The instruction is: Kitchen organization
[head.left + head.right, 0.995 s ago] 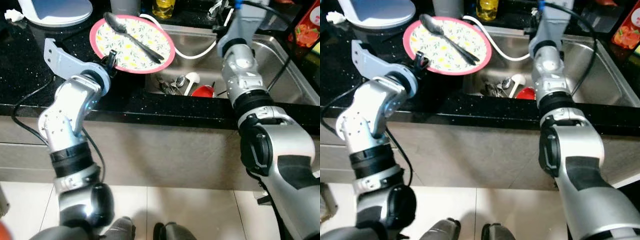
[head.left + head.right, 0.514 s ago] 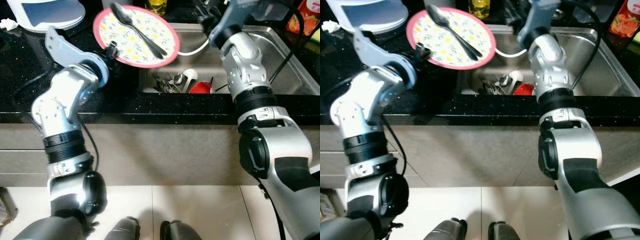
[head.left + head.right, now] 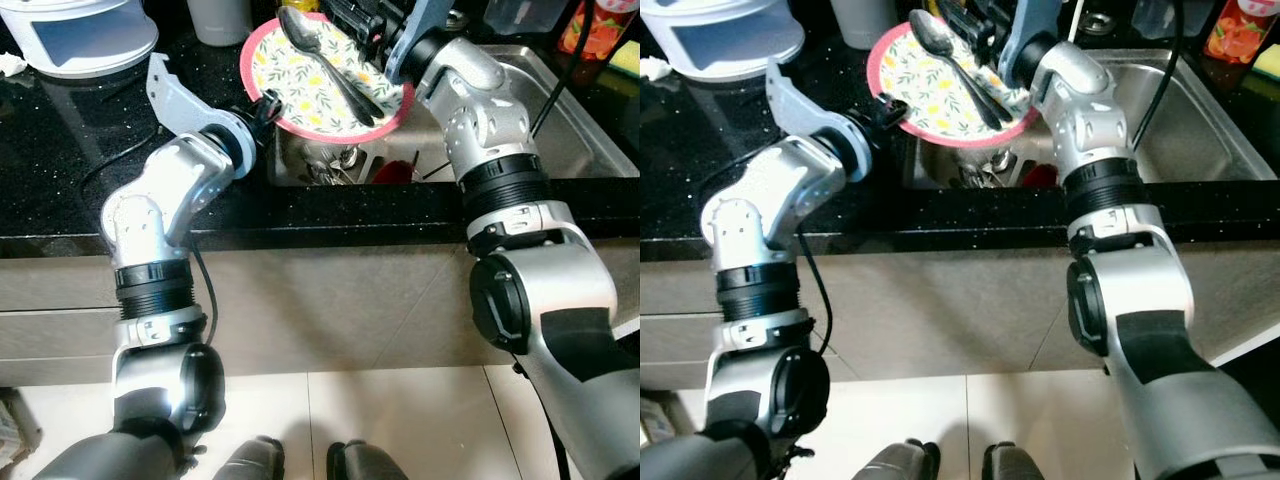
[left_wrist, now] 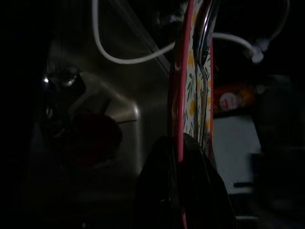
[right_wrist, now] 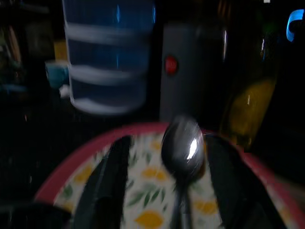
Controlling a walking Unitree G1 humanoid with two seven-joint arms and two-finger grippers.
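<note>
A pink-rimmed plate [image 3: 310, 80] with a lemon pattern hangs tilted over the left end of the sink. A metal spoon [image 3: 325, 60] lies across it. My left gripper [image 3: 266, 106] is shut on the plate's near-left rim; the left wrist view shows the rim [image 4: 178, 95] edge-on between the pads. My right gripper [image 3: 358, 18] reaches over the plate's far edge. In the right wrist view its fingers [image 5: 107, 181] stand open on either side of the spoon's bowl [image 5: 183, 148], apart from it.
The steel sink [image 3: 565, 130] holds several utensils [image 3: 335, 172] and a red item [image 3: 402, 172] below the plate. A white tiered storage rack and a white cup [image 3: 215, 15] stand on the black counter [image 3: 60, 150] at the back left. Bottles [image 3: 590, 25] stand at the back right.
My left gripper has carried the plate with the spoon to the right, from the counter to over the sink. My right arm has swung left until its fingers flank the spoon.
</note>
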